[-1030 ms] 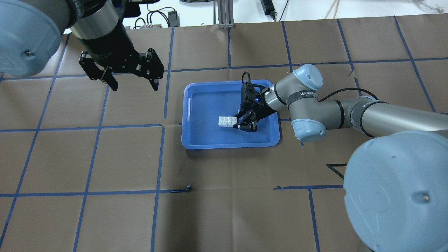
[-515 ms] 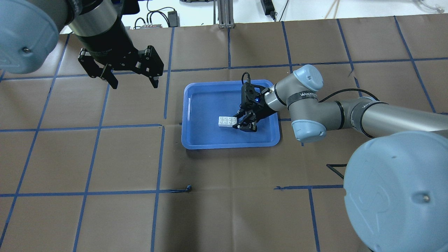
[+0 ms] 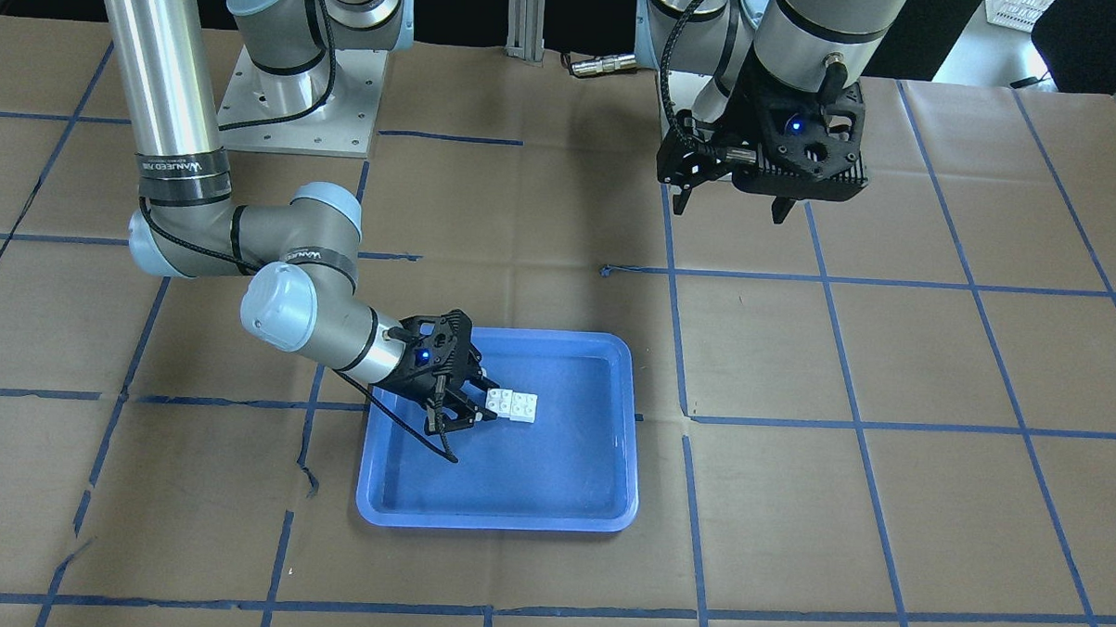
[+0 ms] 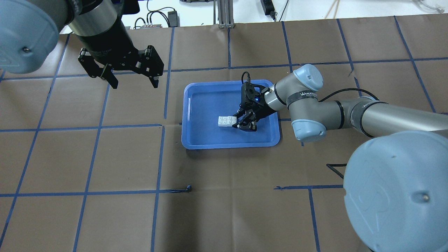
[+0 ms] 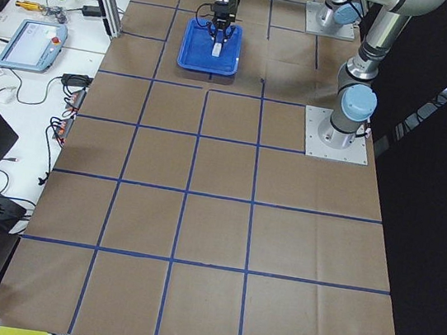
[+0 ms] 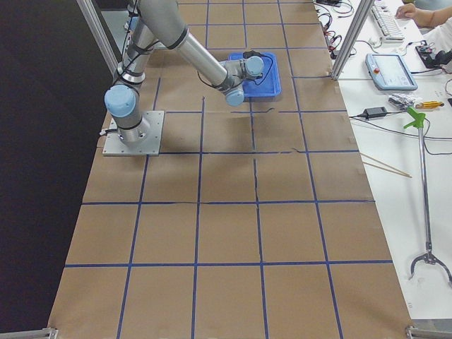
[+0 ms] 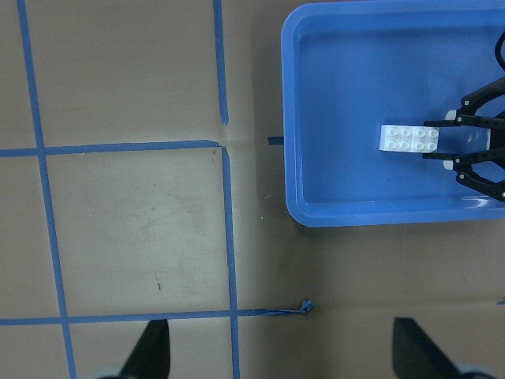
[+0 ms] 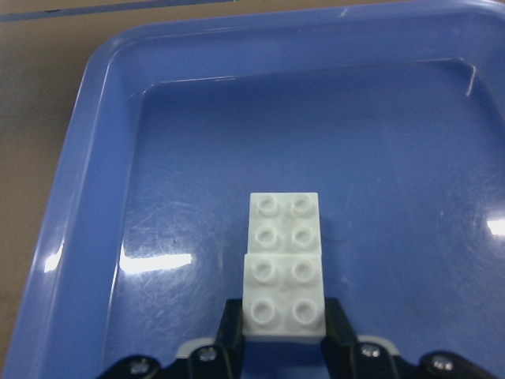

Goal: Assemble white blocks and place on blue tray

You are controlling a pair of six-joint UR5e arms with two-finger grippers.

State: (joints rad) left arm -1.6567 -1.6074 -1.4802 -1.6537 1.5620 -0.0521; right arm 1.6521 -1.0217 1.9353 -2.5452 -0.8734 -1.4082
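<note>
Two white blocks are joined end to end, studs up, and lie on the floor of the blue tray near its middle. My right gripper reaches in low from the tray's right side. It is shut on the nearer block, with a finger against each of its sides, as the right wrist view shows. The blocks point away from it there. My left gripper is open and empty, high above the table to the left of the tray.
The table is covered in brown paper with a blue tape grid. A torn tape end lies in front of the tray. The arm bases stand at the robot's side. Cables and a tablet lie beyond the table's edge.
The left gripper has barely moved. The right gripper and the joined blocks have barely moved.
</note>
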